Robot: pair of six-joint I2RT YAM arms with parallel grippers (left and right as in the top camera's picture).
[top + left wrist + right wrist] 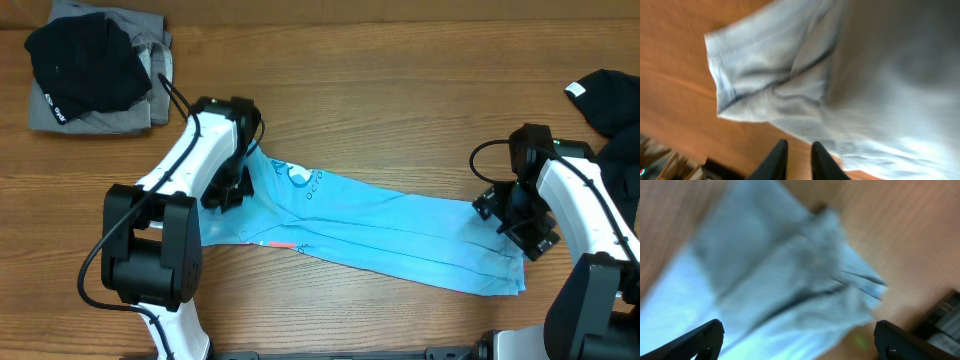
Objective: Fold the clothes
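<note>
Here, the light-blue, soft knit T-shirt (380,235) lies on the brown wood-grain table (400,90), pulled into a long, narrow band that runs from upper left down to lower right. Shallow lengthwise creases run along the cloth. A small dark-lettered print (300,178) sits near the band's left end, and a short pink mark (283,245) shows at its lower edge.

The left gripper (232,185) is over the shirt's left end. In the left wrist view its two dark fingers (777,161) stand close together with only a thin slit of wood between them and nothing visible in it. Beyond them lies a rumpled, ribbed-edged fold of cloth (790,85).

The right gripper (515,215) hangs at the shirt's right end. In the right wrist view its black fingers (702,336) are spread wide to either edge, with the blurred, bunched fabric (790,280) between and beyond them — whether they touch it I cannot tell.

At the table's far left corner a crumpled black garment (85,65) rests on top of a flat grey garment (100,118). Another dark black garment (610,100) with a small white tag lies at the right edge, well apart from the shirt.
</note>
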